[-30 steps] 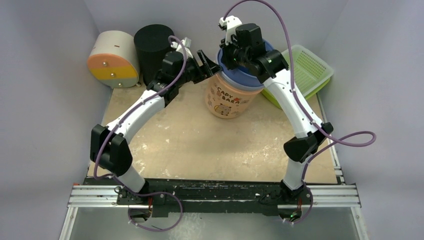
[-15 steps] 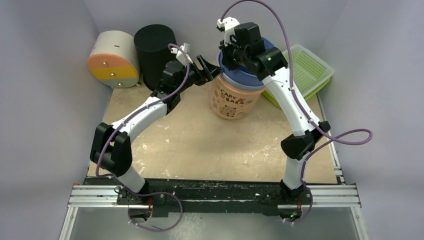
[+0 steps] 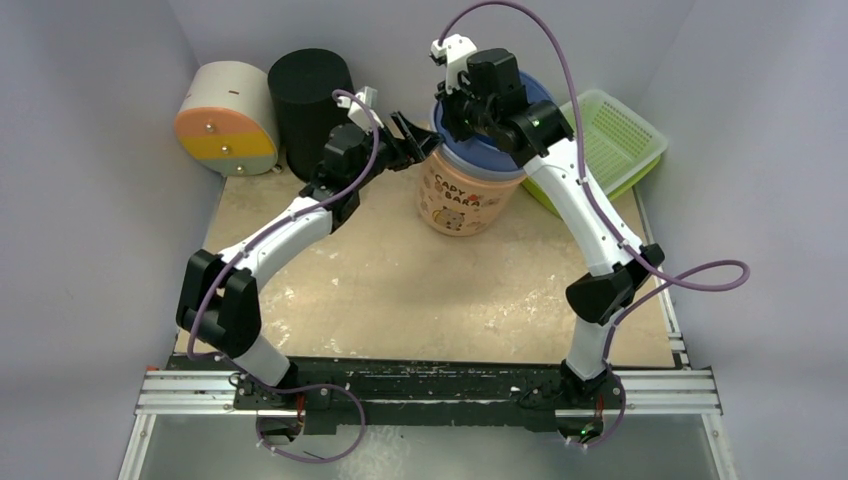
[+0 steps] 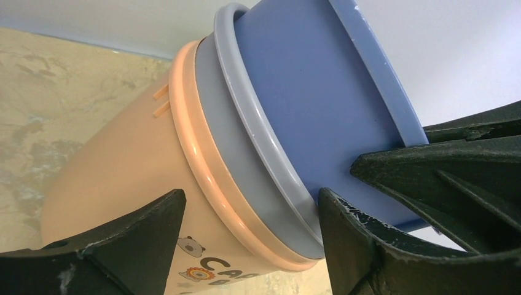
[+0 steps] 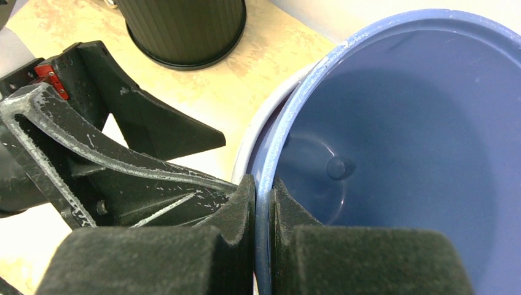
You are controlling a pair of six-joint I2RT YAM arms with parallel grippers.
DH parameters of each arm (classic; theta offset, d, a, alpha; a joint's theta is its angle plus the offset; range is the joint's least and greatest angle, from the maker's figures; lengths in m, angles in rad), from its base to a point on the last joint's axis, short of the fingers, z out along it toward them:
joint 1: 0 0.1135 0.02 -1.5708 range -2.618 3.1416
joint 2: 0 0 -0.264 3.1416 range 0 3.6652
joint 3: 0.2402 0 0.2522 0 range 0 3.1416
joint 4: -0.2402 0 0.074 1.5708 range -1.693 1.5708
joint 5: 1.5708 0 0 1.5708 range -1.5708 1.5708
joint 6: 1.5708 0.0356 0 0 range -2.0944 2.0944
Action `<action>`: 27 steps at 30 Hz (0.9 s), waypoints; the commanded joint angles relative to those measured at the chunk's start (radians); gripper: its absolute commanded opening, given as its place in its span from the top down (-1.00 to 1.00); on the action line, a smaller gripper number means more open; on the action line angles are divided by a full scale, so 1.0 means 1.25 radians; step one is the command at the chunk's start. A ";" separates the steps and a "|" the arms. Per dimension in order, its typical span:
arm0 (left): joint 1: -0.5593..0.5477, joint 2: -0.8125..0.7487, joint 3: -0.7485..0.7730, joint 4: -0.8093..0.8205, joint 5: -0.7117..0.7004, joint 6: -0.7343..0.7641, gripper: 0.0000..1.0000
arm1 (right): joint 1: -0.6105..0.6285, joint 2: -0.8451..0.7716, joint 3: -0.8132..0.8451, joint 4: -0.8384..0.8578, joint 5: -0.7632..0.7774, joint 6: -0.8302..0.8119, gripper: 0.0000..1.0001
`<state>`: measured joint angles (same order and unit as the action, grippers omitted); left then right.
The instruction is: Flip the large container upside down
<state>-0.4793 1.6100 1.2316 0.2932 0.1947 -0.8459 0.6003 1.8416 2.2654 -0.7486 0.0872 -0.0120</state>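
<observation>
A peach "Capybara" bucket (image 3: 455, 205) stands at the back of the table. A grey container and a blue container (image 3: 497, 160) are nested inside it. My right gripper (image 3: 458, 112) is above the stack and shut on the blue container's rim (image 5: 344, 55), one finger inside and one outside (image 5: 263, 203). My left gripper (image 3: 425, 140) is open at the stack's left side. In the left wrist view its jaws (image 4: 252, 200) stand either side of the peach bucket (image 4: 123, 166) and grey container (image 4: 236, 129) rims, and the blue container (image 4: 307, 92) sits above them.
A black ribbed cylinder (image 3: 308, 85) and a white, orange and yellow drum (image 3: 225, 120) stand at the back left. A green mesh basket (image 3: 612, 135) sits behind the stack at the right. The walls are close behind.
My left gripper has hardly moved and is still close to the stack's rims. My right gripper and the stack have hardly moved either.
</observation>
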 commanded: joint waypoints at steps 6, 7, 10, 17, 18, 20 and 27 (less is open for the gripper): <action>0.024 0.095 -0.112 -0.369 -0.182 0.177 -0.48 | 0.014 -0.224 0.153 0.436 -0.004 -0.058 1.00; 0.025 0.101 -0.119 -0.366 -0.184 0.177 -0.48 | 0.014 -0.228 0.156 0.441 -0.004 -0.061 1.00; 0.025 0.124 -0.124 -0.360 -0.185 0.177 -0.47 | 0.014 -0.241 0.148 0.456 -0.006 -0.064 1.00; 0.026 0.163 -0.110 -0.373 -0.200 0.204 -0.47 | 0.014 -0.274 0.113 0.469 0.011 -0.072 1.00; 0.026 0.166 -0.110 -0.377 -0.205 0.208 -0.47 | 0.014 -0.275 0.108 0.463 0.016 -0.074 1.00; 0.028 0.171 -0.115 -0.382 -0.210 0.215 -0.47 | 0.014 -0.273 0.096 0.444 0.028 -0.067 1.00; 0.058 0.192 -0.179 -0.349 -0.207 0.220 -0.47 | 0.014 -0.286 0.054 0.421 0.048 -0.048 1.00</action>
<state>-0.4858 1.6539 1.1854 0.4049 0.1501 -0.7818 0.6041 1.8145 2.1948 -0.6785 0.1169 -0.0593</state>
